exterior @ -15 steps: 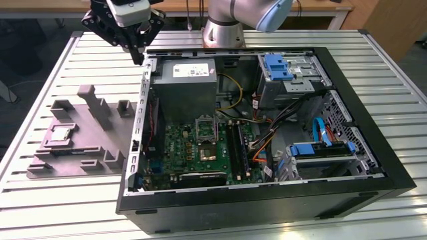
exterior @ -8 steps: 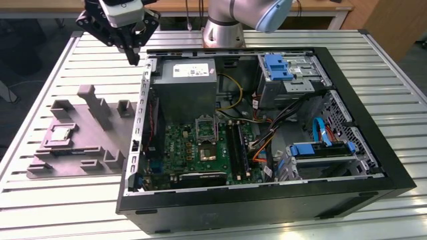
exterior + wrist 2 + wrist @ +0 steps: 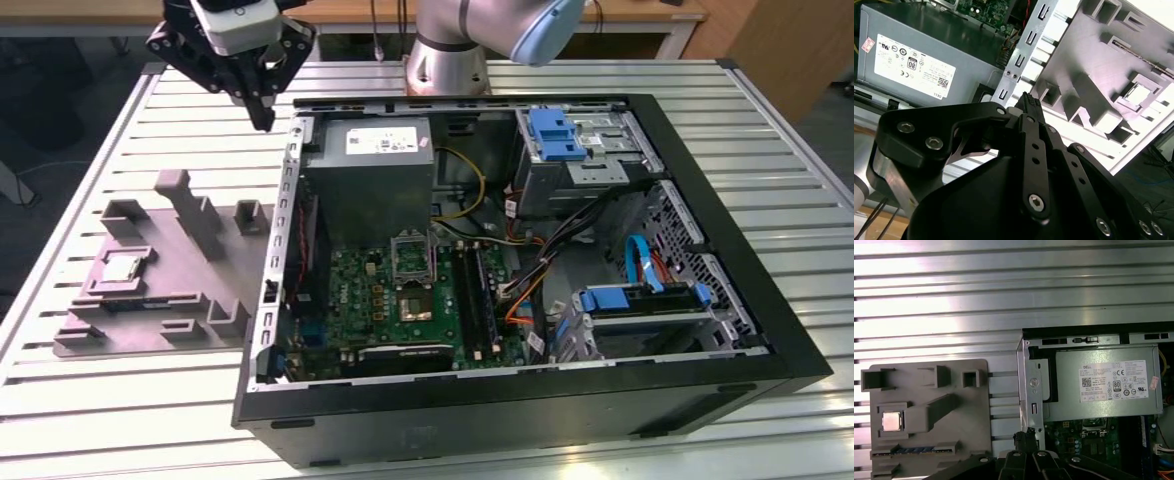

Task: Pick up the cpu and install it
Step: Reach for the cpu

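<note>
The cpu (image 3: pixel 124 266) is a small silvery square chip lying in a recess of the grey holder plate (image 3: pixel 174 320) on the exterior view's left, beside the open computer case (image 3: pixel 534 400). It also appears in both wrist views, cpu (image 3: pixel 892 421) and cpu (image 3: pixel 1137 93). My gripper (image 3: pixel 263 118) hangs high above the table near the case's far left corner, well away from the chip. Its black fingers (image 3: pixel 1029 107) are shut together with nothing between them. On the green motherboard (image 3: pixel 360 290), the socket (image 3: pixel 411 303) lies uncovered, its silver frame (image 3: pixel 411 255) folded back.
A grey power supply (image 3: pixel 378 170) with a white label fills the case's far left. Drive cages with blue clips (image 3: pixel 554 135) and bundles of cables (image 3: pixel 587 240) crowd the right half. The case stands on a slatted metal table (image 3: pixel 120 400).
</note>
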`<action>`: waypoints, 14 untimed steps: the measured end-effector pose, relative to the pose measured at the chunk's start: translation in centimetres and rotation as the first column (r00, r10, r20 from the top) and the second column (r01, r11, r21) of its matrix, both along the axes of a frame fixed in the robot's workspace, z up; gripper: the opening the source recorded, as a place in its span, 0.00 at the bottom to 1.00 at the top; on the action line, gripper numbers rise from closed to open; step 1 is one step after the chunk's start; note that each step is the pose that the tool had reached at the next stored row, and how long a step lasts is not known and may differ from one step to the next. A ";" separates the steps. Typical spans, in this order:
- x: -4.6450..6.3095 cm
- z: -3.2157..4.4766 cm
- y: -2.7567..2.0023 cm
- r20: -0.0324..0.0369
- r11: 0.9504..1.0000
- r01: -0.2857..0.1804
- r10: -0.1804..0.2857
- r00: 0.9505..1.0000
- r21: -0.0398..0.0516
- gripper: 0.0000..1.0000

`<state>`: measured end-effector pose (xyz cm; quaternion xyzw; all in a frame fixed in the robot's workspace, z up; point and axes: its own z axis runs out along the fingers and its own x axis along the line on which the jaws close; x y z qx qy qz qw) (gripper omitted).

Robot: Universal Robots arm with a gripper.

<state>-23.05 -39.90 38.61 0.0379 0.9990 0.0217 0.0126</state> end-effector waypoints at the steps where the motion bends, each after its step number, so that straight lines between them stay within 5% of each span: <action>1: 0.0 0.00 0.00 0.000 1.000 0.000 0.000 1.000 0.000 0.11; 14: -0.7 -0.03 0.00 0.000 1.000 0.000 0.000 1.000 0.000 0.11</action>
